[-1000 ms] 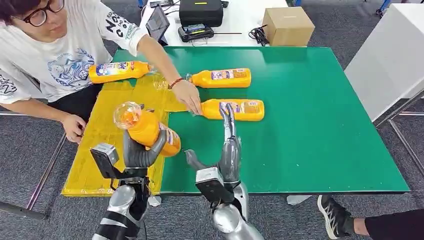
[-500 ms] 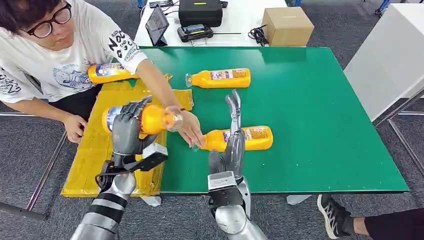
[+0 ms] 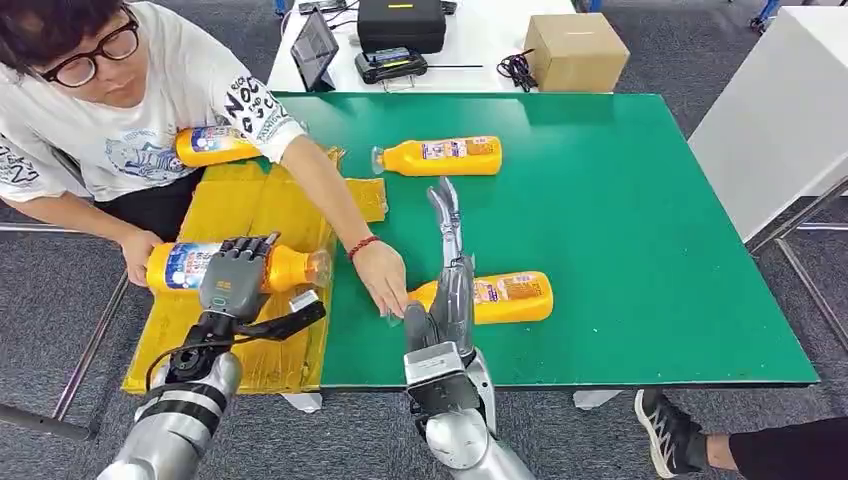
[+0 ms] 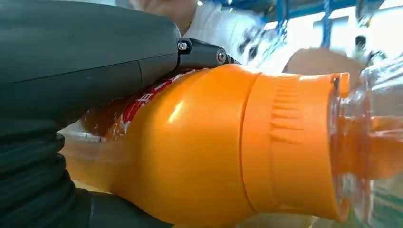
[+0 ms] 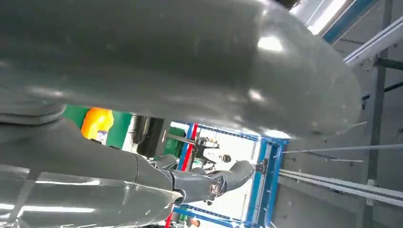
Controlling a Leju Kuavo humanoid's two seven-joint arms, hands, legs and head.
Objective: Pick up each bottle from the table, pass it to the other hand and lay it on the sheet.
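The left hand [image 3: 232,283] grips an orange plastic bottle [image 3: 185,266] lying sideways over the yellow sheet [image 3: 215,205]; released early, it may roll off. The right hand [image 3: 450,290], fingers straight, empty, could strike the person's hand [image 3: 385,280] on the green tabletop [image 3: 640,220]

Silver arms (dark-fingered), grey wrist covers

High head view; close wrist views behind hands.

Lay on the counter [image 3: 650,200]: sheet [image 3: 215,290] at the left, one bottle [image 3: 445,156] far back, another bottle [image 3: 500,297] near the front, just behind the right hand [image 3: 450,290].
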